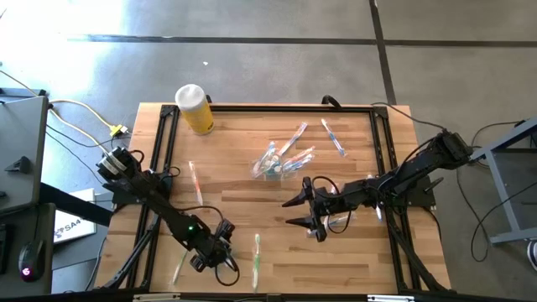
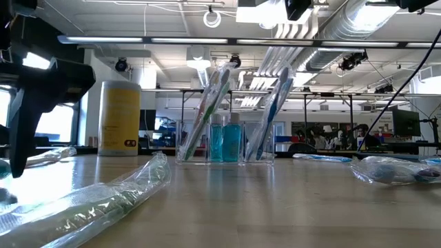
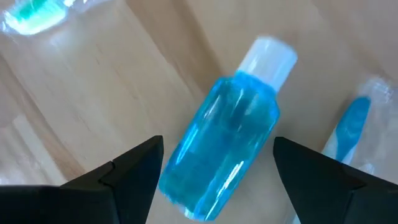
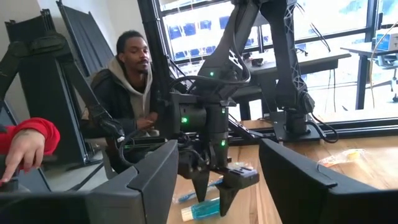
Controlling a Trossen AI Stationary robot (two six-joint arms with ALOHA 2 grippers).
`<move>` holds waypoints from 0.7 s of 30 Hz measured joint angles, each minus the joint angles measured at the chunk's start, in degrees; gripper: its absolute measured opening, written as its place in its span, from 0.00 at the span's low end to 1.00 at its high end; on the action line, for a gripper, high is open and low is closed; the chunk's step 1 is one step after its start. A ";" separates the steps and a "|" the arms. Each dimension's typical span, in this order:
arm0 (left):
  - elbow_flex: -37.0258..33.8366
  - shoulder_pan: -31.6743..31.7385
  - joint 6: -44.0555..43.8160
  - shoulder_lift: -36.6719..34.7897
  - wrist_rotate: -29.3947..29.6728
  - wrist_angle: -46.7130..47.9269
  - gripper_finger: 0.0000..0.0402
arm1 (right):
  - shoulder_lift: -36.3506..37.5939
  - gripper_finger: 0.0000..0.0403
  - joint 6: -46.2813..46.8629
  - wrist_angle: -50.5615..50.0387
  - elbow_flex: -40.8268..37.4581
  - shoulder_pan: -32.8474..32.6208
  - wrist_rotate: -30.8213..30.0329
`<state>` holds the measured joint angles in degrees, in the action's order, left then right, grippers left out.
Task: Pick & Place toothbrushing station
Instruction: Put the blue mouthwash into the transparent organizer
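Several toothbrushes [image 1: 289, 144] stand in the clear container [image 1: 270, 166] at the table's [image 1: 235, 151] middle, as I see it. One small blue bottle [image 3: 221, 152] lies flat near the front edge; my left gripper [image 3: 214, 177] hangs over it, fingers spread wide, holding nothing. My right gripper [image 1: 304, 210] hovers open, empty, near the container.

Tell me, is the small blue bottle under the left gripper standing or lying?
Lying. The blue bottle rests on its side on the wood, white cap pointing sideways, between the open left gripper fingers.
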<state>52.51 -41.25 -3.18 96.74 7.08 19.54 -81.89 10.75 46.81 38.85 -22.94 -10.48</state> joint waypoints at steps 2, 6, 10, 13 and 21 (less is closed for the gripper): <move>0.04 0.00 0.37 0.23 -0.15 -0.53 0.74 | 0.00 0.54 0.05 0.04 0.00 0.00 0.00; 0.04 0.00 0.44 0.28 -0.15 -1.18 0.74 | 0.00 0.54 0.36 0.15 -0.01 0.00 -0.02; 0.04 0.00 0.44 0.59 -0.23 -1.32 0.73 | 0.00 0.54 1.46 0.15 0.00 0.00 -0.02; 0.09 0.00 0.38 0.80 -0.48 -1.43 0.68 | 0.00 0.54 1.74 0.14 0.00 0.00 -0.02; 0.09 -0.04 -1.21 0.89 0.06 -2.04 0.36 | 0.00 0.54 2.82 0.13 0.00 -0.80 0.08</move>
<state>52.60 -41.30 -4.40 97.62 7.14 17.50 -81.89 13.57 46.94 38.85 -23.74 -10.40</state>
